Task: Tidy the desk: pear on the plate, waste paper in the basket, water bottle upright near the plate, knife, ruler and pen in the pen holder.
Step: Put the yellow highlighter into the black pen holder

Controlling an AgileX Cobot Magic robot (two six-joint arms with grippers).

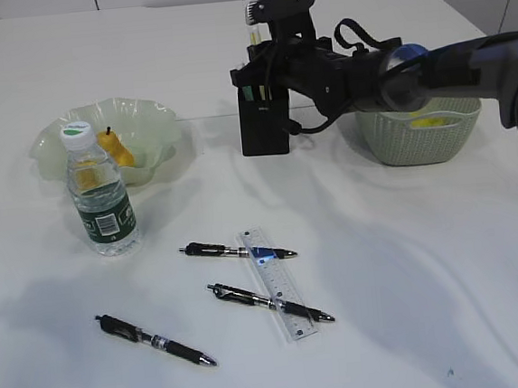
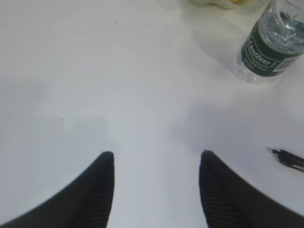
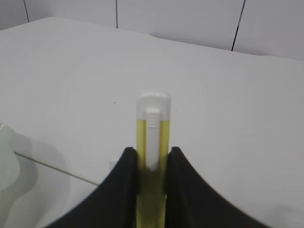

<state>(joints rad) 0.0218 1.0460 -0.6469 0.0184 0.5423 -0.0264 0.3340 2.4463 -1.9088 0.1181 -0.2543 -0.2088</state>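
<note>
My right gripper [image 3: 152, 151] is shut on a yellow knife [image 3: 152, 137] with a white slider, held upright. In the exterior view the knife [image 1: 253, 38] stands right over the mouth of the black pen holder [image 1: 264, 125], its lower end hidden by the gripper [image 1: 262, 77]. The pear [image 1: 117, 150] lies in the pale green plate [image 1: 157, 121]. The water bottle [image 1: 98, 194] stands upright in front of the plate. The clear ruler [image 1: 276, 283] and three pens [image 1: 237, 249] [image 1: 269, 303] [image 1: 154, 340] lie on the desk [image 1: 428, 261]. My left gripper [image 2: 156, 154] hangs open over bare desk.
The sage green basket [image 1: 427, 138] stands right of the pen holder, under my right arm, with something yellow inside. The left wrist view shows the bottle [image 2: 273, 45] at upper right and a pen tip [image 2: 287, 158] at the right edge.
</note>
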